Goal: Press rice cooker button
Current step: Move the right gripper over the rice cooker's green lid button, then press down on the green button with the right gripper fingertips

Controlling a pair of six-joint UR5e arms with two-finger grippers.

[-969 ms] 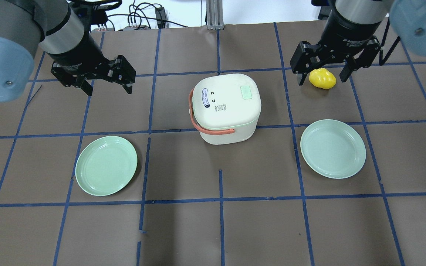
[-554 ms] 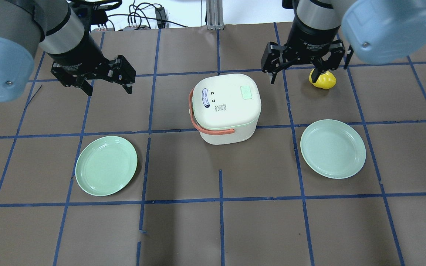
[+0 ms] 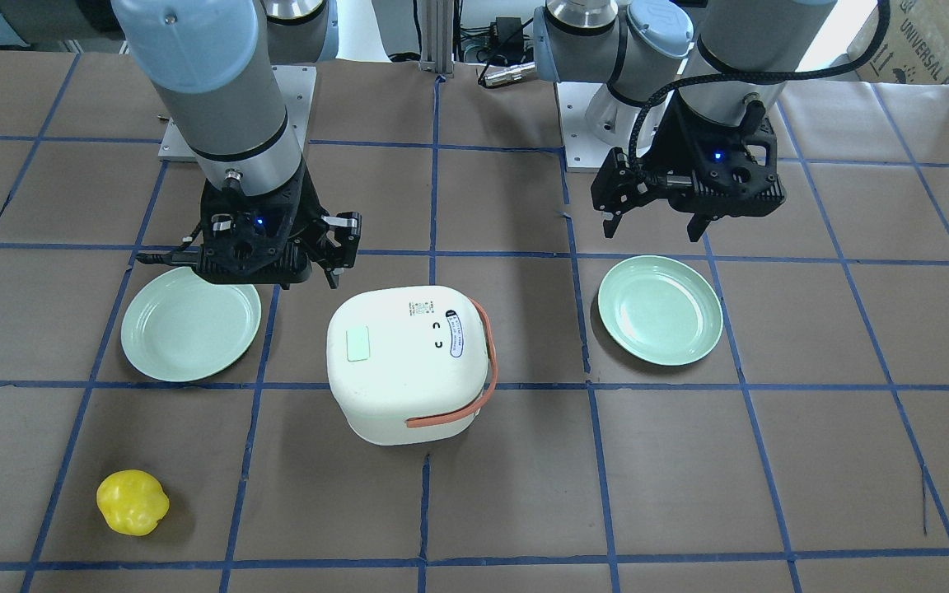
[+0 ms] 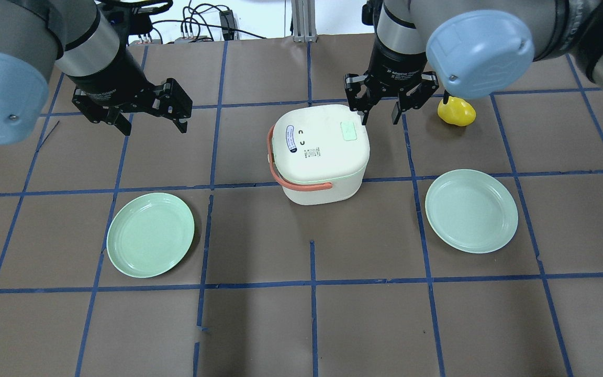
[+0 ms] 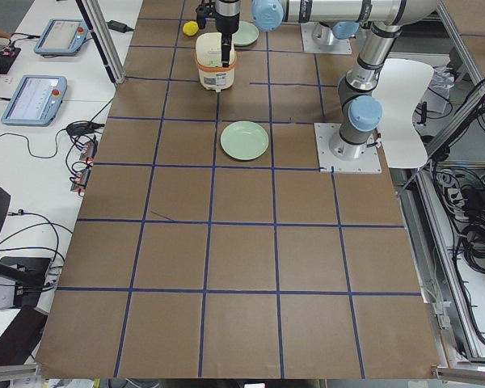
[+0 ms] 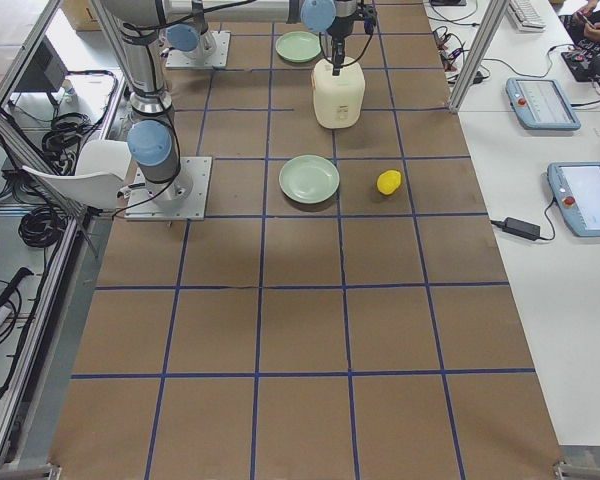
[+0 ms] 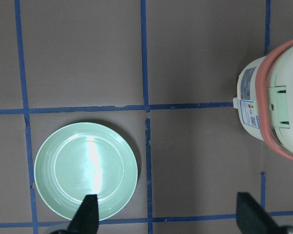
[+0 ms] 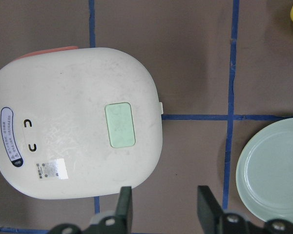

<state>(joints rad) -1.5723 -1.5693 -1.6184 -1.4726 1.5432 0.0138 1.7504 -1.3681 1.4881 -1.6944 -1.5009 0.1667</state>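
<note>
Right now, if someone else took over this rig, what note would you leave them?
Left gripper: open, empty, above the table, to the left of the cooker.
Right gripper: open, empty, hovers at the cooker's far right corner and seems to touch nothing.
Cooker: mid-table, lid shut, with a green patch on the lid beside the right gripper.
Done: right arm is in place by the cooker.
Left: press the button. It is likely that patch, though the pictures do not confirm this.
</note>
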